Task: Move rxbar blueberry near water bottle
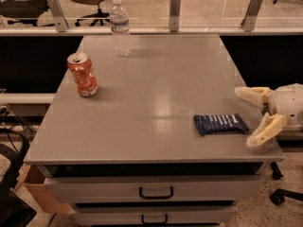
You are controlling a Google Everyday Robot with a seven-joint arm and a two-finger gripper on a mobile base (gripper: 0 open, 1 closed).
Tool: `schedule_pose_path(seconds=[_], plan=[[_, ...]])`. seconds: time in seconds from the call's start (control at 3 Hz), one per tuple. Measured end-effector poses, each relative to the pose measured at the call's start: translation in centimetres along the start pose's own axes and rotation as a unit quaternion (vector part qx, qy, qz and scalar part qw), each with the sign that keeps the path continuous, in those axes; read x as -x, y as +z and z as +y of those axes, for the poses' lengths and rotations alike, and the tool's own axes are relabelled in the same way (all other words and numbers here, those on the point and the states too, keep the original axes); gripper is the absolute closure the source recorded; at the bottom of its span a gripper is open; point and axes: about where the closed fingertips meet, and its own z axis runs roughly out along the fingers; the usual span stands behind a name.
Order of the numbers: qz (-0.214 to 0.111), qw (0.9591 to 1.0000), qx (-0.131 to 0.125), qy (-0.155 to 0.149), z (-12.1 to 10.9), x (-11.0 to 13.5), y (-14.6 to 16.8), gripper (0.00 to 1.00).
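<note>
At table [156,79] edge, rxbar blueberry [220,124] lying left-right, spread gripper [245,117] just beside

Gripper [245,117] is hanging at the R edge of the view, pointing L. Its two pale fingers [265,129] are standing spread wide apart, w/ nothing between them. White wrist housing [291,103] is sitting directly behind; rest of arm is out of frame.

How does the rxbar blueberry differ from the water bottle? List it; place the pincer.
The rxbar blueberry lies flat; the water bottle stands upright. The bar is dark blue; the bottle is clear with a white cap. The bar sits near the table's front right; the bottle at its far edge. Both rest on the table. The pincer is open, just right of the bar.
</note>
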Motion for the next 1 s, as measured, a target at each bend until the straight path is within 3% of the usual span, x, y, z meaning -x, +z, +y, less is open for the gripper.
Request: schedule_pose_path(seconds=[0.33, 1.0], plan=[[0.0, 0.9999, 0.006, -0.015, 0.4, -0.6, 2.0, 0.01], [0.004, 0.9998, 0.01, -0.019, 0.5, -0.8, 2.9, 0.45]])
